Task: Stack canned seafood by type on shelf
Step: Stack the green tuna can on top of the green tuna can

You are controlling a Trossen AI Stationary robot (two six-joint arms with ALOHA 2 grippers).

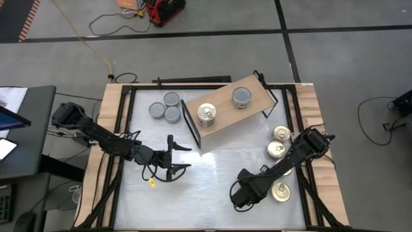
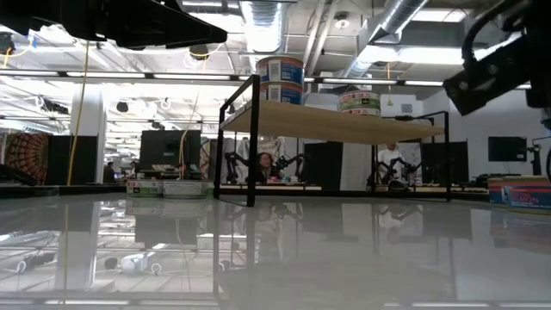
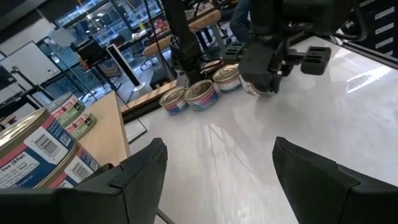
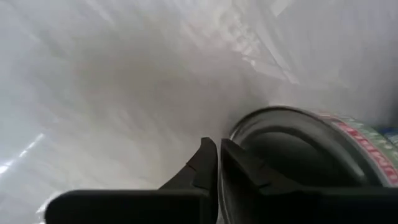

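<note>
The shelf point(image 1: 225, 109) carries a gold-lidded tin point(image 1: 206, 115) and a grey-topped tin point(image 1: 241, 97). The left gripper point(image 1: 183, 158) hovers near-left of the shelf, jaws open. The right gripper point(image 1: 239, 195), fingers together, sits beside a loose tin point(image 1: 280, 191).

One camera is looking straight down from above on the light tan wooden shelf on its black metal frame point(image 1: 233, 107). Another is sitting at tabletop level, facing that shelf point(image 2: 331, 120) and the room behind it. The left wrist camera is looking across the white tabletop point(image 3: 323, 112) past that shelf's edge point(image 3: 109, 121). The right wrist camera is hanging very near the tabletop point(image 4: 112, 87), beside one round metal tin point(image 4: 311, 149)
</note>
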